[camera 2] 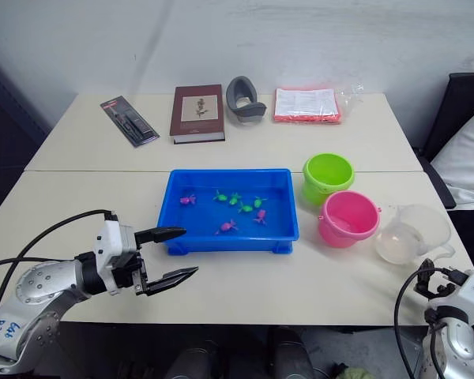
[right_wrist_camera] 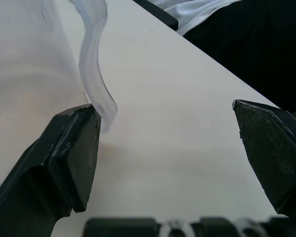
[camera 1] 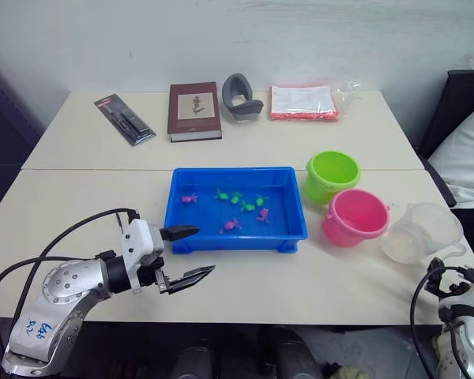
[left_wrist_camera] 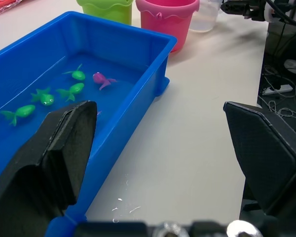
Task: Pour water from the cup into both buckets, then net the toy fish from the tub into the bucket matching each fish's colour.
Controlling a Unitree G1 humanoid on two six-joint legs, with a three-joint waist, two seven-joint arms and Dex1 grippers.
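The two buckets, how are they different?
The green bucket is lime; the pink bucket is pink. The green bucket stands farther from the robot, closer to the blue tub; the pink bucket stands nearer the robot, beside the clear cup. Both are round, upright and similar in size.

The left arm (camera 1: 59,296) is clad in rounded silver-grey metal, with blue handwritten marks near its base. A white block is seen at the wrist, in front of a black collar. The left gripper (camera 1: 191,254) is formed of two black, tapering, angular fingers. Black cables are looped over both arms. The right arm (camera 2: 450,335) is likewise silver-grey, with black fittings.
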